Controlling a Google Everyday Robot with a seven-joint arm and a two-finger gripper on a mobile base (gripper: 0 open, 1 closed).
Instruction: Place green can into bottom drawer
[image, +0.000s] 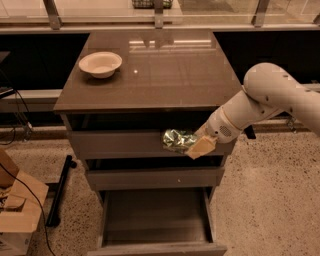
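Holding green can (176, 140) horizontal, gripper (194, 145) overhangs bottom drawer (155, 216).

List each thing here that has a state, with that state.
green can, gripped, held in the air over the open drawer.
end effector, shut on the green can, in front of the cabinet.
bottom drawer, pulled open.
bowl, upright on the cabinet top.

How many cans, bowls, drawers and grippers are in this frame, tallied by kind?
Cans: 1, the green can, held by the gripper in front of the top drawer.
Bowls: 1, the cream bowl on the cabinet top.
Drawers: 3, with the bottom drawer pulled open.
Grippers: 1.
Total: 6.
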